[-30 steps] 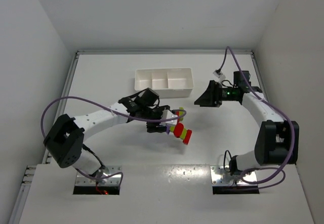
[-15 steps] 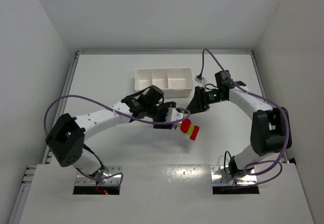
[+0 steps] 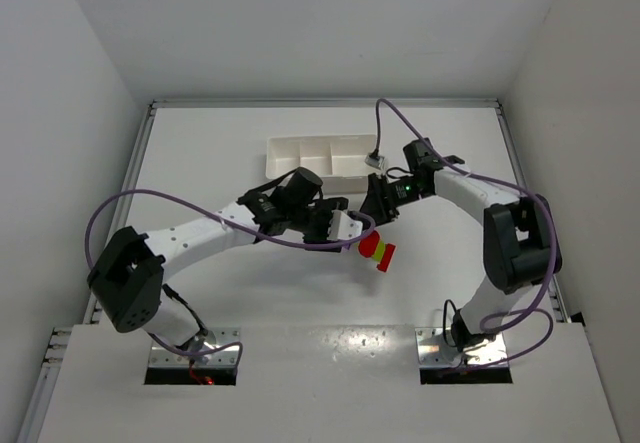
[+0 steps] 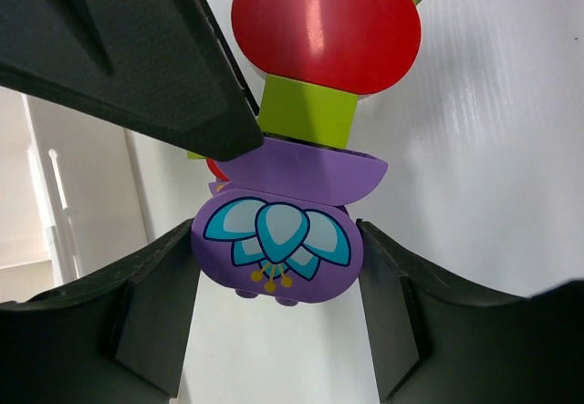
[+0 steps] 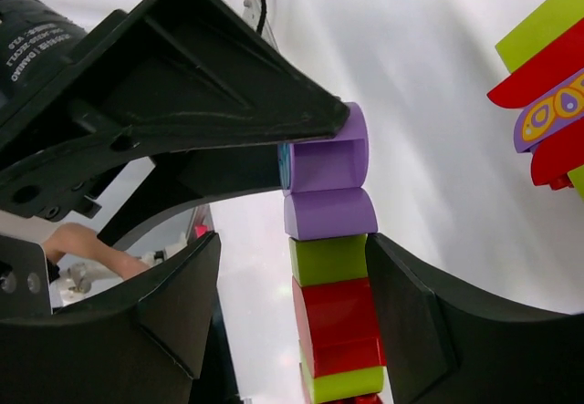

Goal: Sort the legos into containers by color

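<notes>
Over the table centre, top view: the right gripper [image 3: 378,211] has moved a little left and now sits just beside the lego stack [image 3: 377,251]. The left gripper [image 3: 348,231] has carried that stack slightly right, near of the tray [image 3: 300,155]. Reads as setup for a two-handed pull-apart, nothing sorted yet. The tray's visible compartments look empty; its right end is hidden behind the right arm. Left wrist: fingers [image 4: 155,313] clamped on the purple brick [image 4: 277,240] at the stack's end, yellow-green and red beyond. Right wrist: jaws apart, straddling the stack without contact; separate red/yellow-green cluster [image 5: 547,85] at frame right.
</notes>
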You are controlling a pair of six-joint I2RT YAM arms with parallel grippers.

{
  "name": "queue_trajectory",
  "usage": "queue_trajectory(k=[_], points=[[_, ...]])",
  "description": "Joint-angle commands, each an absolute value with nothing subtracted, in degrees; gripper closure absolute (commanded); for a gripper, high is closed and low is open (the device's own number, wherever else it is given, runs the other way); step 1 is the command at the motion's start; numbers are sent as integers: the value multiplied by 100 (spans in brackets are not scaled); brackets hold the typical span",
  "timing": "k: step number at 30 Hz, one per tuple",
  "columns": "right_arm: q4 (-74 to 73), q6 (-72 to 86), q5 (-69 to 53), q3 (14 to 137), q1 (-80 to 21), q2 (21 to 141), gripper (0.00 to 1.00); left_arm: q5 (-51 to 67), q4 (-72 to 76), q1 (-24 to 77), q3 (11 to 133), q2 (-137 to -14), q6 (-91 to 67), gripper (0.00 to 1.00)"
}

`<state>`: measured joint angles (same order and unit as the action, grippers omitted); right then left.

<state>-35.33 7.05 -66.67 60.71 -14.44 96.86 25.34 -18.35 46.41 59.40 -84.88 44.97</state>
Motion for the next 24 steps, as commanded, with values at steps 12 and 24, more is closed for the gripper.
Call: queue_trajectory(k=[12,24], points=[[-3410,589,-6926,6478,-1696,9967,55,2602,-1169,4711,5862,-8183,4421,87],[-3349,650,-6609,6424,-1749,9967,20,2663,-1116,4711,5862,-8183,4421,88]])
